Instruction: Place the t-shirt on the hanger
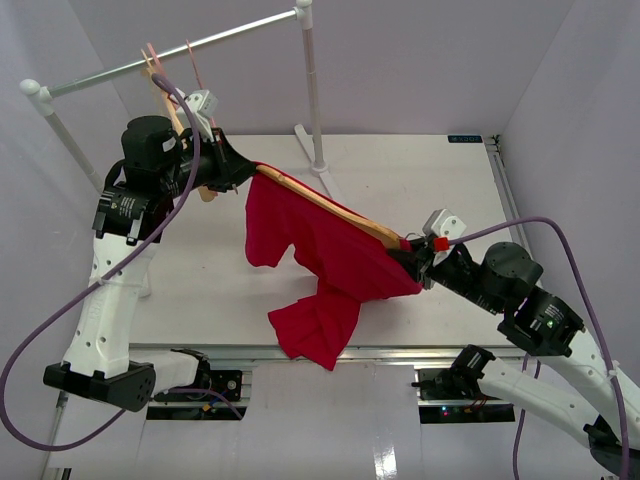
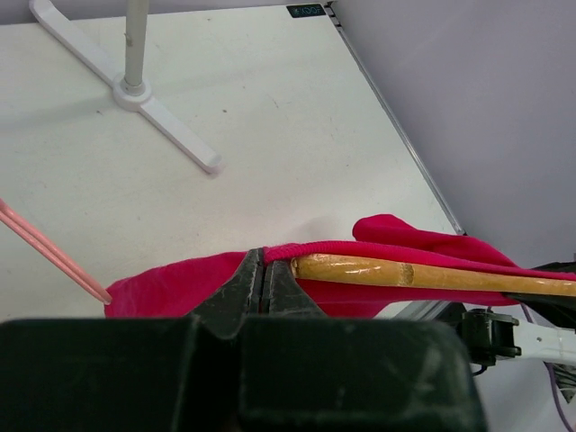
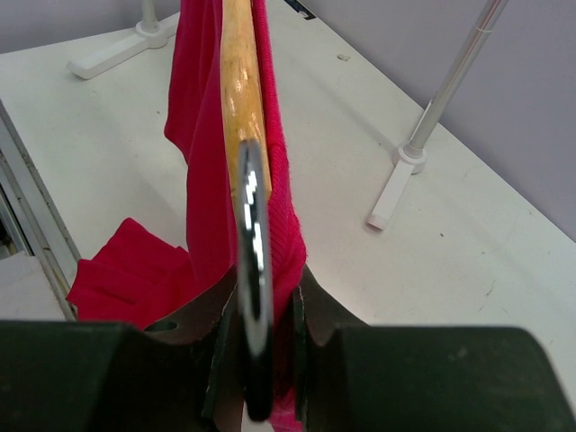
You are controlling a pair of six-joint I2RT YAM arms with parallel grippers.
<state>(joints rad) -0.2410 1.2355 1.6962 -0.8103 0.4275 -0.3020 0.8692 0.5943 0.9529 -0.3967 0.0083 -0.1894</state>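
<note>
T-shirt point(image 1: 340, 265) drapes the hanger point(image 1: 340, 210), its long axis spanning both arms. Left gripper point(image 2: 263, 274) pinches cloth at one end; right gripper point(image 3: 264, 297) clamps cloth beside the hook point(image 3: 255, 207).

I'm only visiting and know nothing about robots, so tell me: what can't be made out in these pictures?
Bottom bar of the hanger: covered by the t-shirt in all three views.
Label of the t-shirt: not visible anywhere, perhaps lost in folds.
Pole of the rack: left wrist view, cut off by the top edge; only its foot and lower part show.
</note>
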